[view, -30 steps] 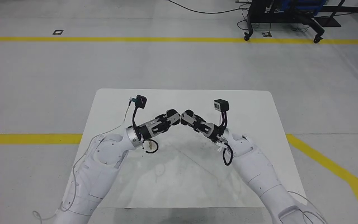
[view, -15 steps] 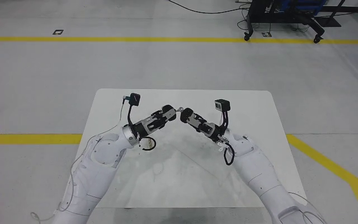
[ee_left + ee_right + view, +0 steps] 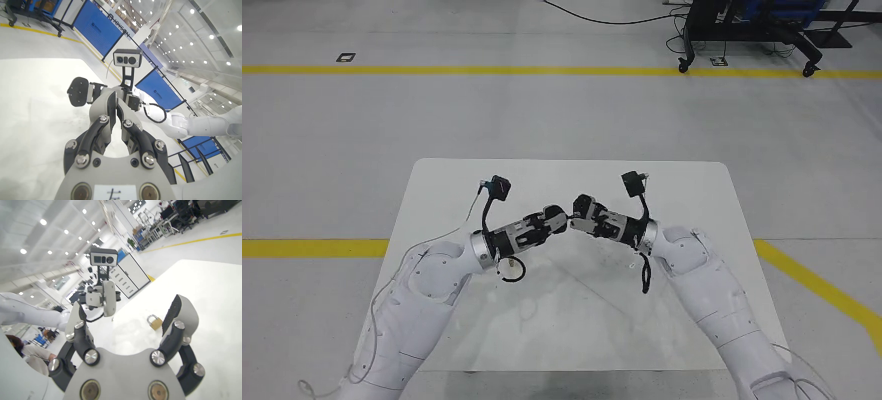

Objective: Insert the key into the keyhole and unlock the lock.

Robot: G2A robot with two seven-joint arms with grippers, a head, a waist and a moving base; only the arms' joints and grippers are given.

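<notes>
**Grippers tip to tip over mid-table, padlock lying below**

In the top view both white arms stretch from the near edge of the white table (image 3: 682, 190) and bend inward. The two grippers face each other above the table's middle, close together but apart.

The left gripper (image 3: 115, 98) is on the left of the pair. Its ribbed black pads (image 3: 111, 106) meet near the tips and spread apart below, and whatever they may pinch is hidden. In the right wrist view a tiny dark sliver (image 3: 112, 319) pokes out just below that gripper's fingertips, too small to name.

The right gripper (image 3: 128, 304) is on the right, its jaws spread wide and holding nothing. One of its black pads faces the left wrist camera, just beside the left gripper's tips.

The padlock (image 3: 155, 322) has a brass body and a silver shackle. It lies on the bare table top beneath the wrist end of the left gripper and touches neither gripper. It shows between the right gripper's open fingers, nearer to one of them.

Past the table's far edge a yellow line (image 3: 542, 69) crosses the grey floor from left to right. At the far right stands a dark wheeled cart (image 3: 752, 30), with a black cable (image 3: 602, 18) trailing on the floor to its left.
</notes>
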